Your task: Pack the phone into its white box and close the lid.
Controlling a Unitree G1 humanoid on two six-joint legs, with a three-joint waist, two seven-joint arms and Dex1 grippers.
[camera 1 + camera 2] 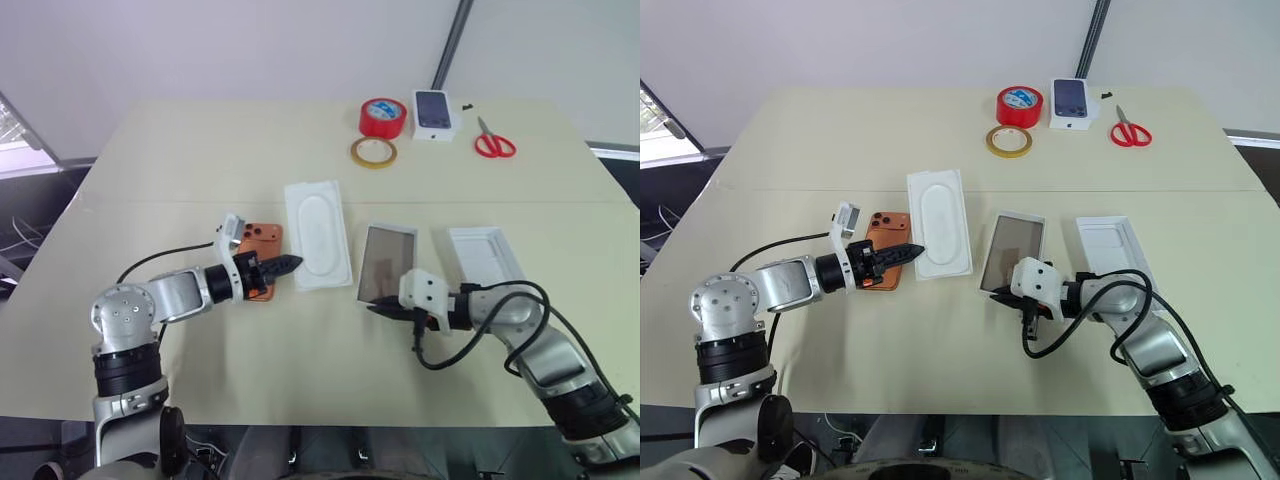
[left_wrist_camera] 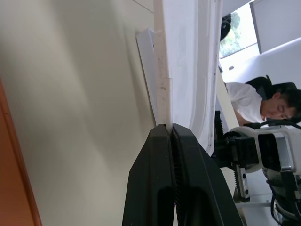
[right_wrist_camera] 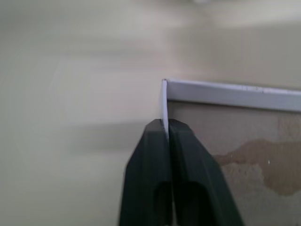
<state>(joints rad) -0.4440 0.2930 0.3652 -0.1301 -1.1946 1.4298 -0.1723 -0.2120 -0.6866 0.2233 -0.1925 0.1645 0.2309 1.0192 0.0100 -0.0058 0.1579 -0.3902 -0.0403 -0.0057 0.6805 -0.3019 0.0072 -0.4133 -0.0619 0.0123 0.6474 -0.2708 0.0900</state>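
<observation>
Phone (image 1: 883, 262) under closed left gripper (image 1: 908, 250); right gripper (image 3: 165, 126) pinching white box (image 1: 1013, 252) rim.

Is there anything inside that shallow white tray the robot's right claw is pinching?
No. The white box shows only its glossy grey-brown inner face. The right gripper clamps its near rim; the phone lies apart.

One slim orange-copper smartphone (image 1: 886, 249), three open white rectangular trays: a shallow glossy-faced box (image 1: 1013, 250), a taller-walled lid (image 1: 1110, 246), a thin insert with oval recess (image 1: 939, 234), two tape rolls, red (image 1: 1020, 105) and yellowish (image 1: 1009, 141), one small printed white carton (image 1: 1071, 103), one pair of red-handled scissors (image 1: 1129, 129)
</observation>
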